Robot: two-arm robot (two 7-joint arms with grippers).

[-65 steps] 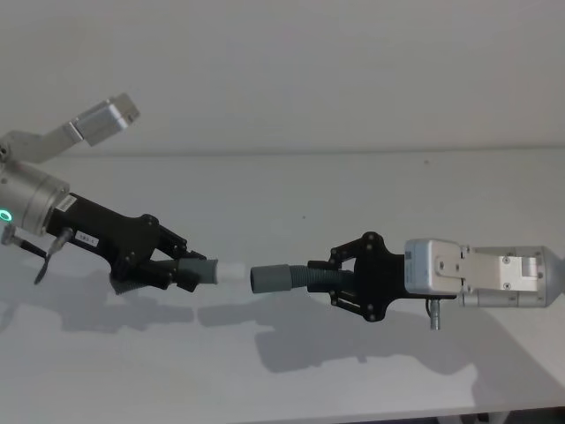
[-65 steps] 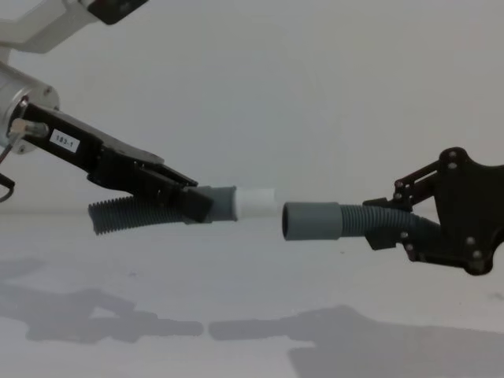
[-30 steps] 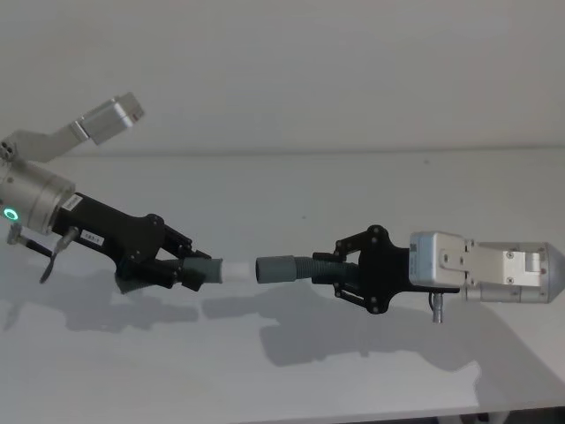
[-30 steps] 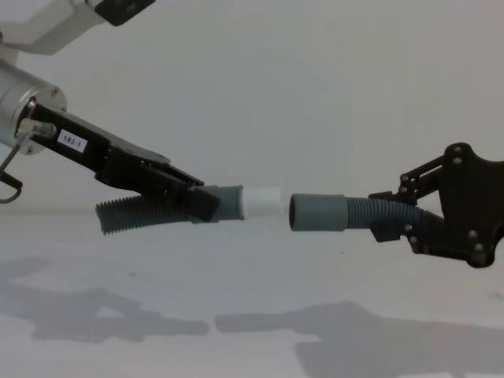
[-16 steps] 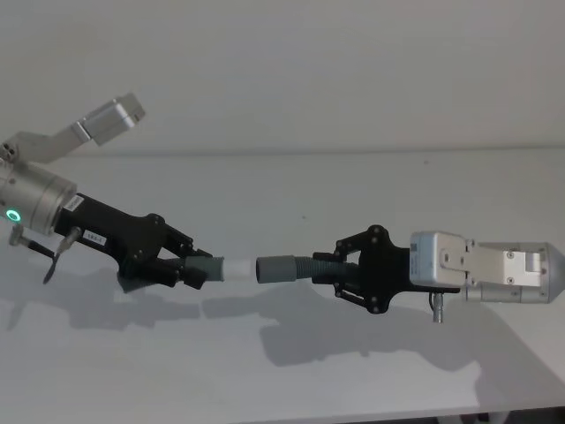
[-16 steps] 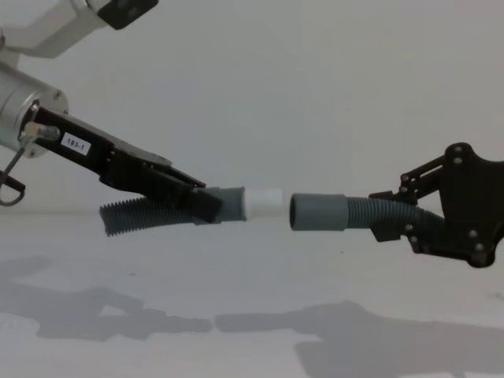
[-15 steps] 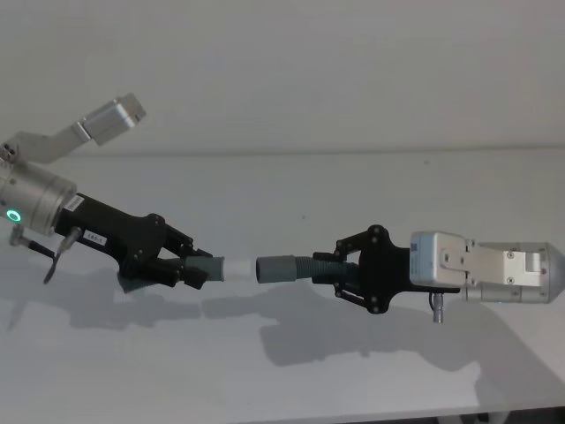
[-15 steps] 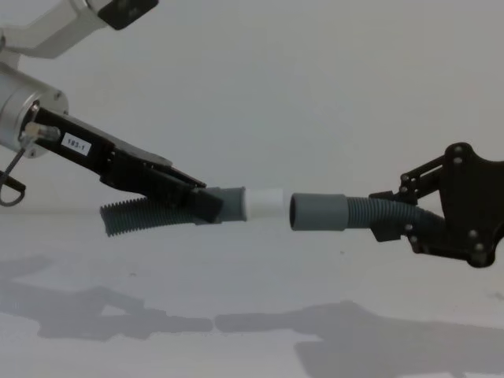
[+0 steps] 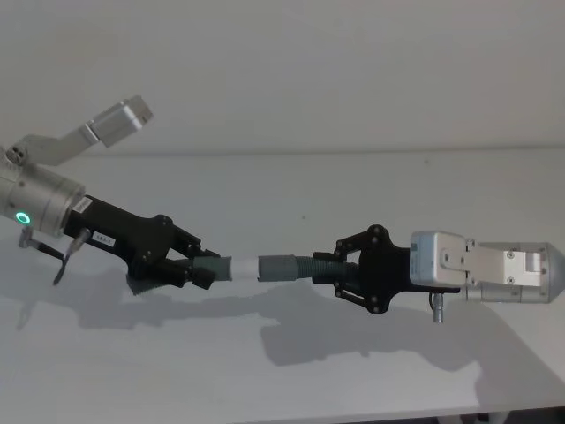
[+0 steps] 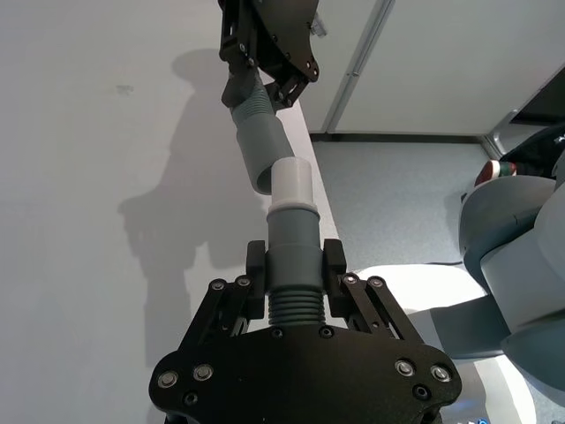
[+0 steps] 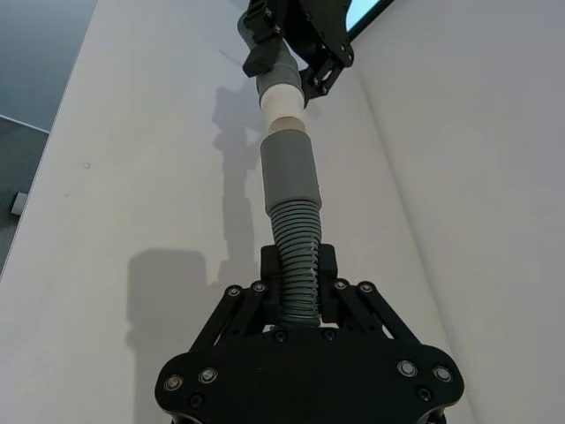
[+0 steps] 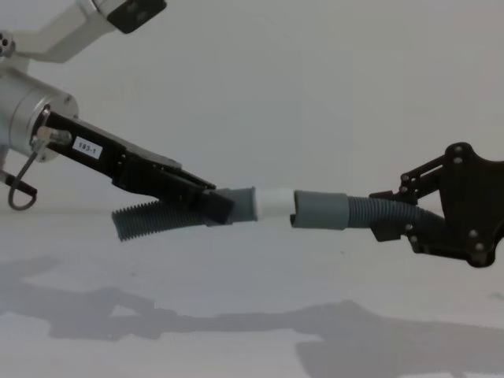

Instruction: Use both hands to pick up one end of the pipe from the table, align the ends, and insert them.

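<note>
The black left gripper (image 12: 206, 203) squeezes the grey bumpy hose with the white tip (image 12: 275, 205). The black right gripper (image 12: 394, 224) squeezes the hose with the wide grey socket (image 12: 319, 210). Both hang above the white table (image 9: 291, 371). The 2 ends meet a little out of line, tip at the socket's mouth.

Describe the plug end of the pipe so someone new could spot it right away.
Above the white table, two black grippers face each other, each shut on a corrugated grey hose. Follow the left gripper to its hose's free end, a grey cuff. Its narrower white tip marks it; the right gripper holds an all-grey socket.
</note>
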